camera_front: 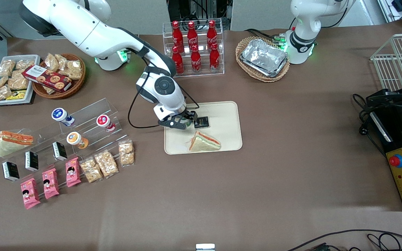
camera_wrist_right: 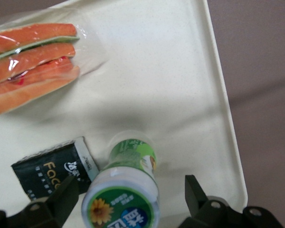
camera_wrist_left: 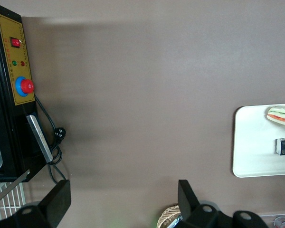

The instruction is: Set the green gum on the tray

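1 green gum [camera_wrist_right: 126,190] betw. end effector [camera_wrist_right: 133,199] fingers, released, on tray [camera_wrist_right: 180,95], beside blk packet [camera_wrist_right: 54,173].

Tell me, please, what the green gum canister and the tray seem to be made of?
The green gum, between the tool's open fingers, looks like plastic: a glossy white lid and a shiny printed label. The tray looks like matte cream plastic or melamine with faint speckles and a low moulded rim; which one is unclear.

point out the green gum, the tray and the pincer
green gum [camera_wrist_right: 121,209], right wrist view, white lid
tray [camera_front: 227,115], front view, bare floor
pincer [camera_wrist_right: 128,194], right wrist view, open, straddling the gum over the tray
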You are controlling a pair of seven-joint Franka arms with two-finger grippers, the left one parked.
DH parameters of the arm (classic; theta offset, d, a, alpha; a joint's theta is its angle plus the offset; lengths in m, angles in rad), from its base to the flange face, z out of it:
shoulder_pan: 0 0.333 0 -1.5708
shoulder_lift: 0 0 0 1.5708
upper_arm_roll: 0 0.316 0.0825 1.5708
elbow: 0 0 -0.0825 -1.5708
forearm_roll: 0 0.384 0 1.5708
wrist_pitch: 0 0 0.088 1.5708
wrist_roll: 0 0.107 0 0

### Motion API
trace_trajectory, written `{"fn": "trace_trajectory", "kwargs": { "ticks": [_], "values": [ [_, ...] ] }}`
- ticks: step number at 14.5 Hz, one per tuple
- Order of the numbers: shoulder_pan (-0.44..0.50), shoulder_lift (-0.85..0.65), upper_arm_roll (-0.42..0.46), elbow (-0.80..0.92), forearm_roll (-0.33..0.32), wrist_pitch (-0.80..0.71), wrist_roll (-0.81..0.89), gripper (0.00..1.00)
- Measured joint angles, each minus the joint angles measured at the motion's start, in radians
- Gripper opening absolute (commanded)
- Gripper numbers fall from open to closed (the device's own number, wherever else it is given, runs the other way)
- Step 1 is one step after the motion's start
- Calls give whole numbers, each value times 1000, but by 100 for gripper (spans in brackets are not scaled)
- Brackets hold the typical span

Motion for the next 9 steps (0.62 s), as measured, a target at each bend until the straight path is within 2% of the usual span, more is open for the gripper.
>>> {"fn": "trace_trajectory", "kwargs": {
  "ticks": [7, 9],
  "values": [
    [-3, -10, 0, 2, 0, 1, 2, 100],
    [-25, -56, 12, 12, 0, -55, -7, 100]
  ]
}}
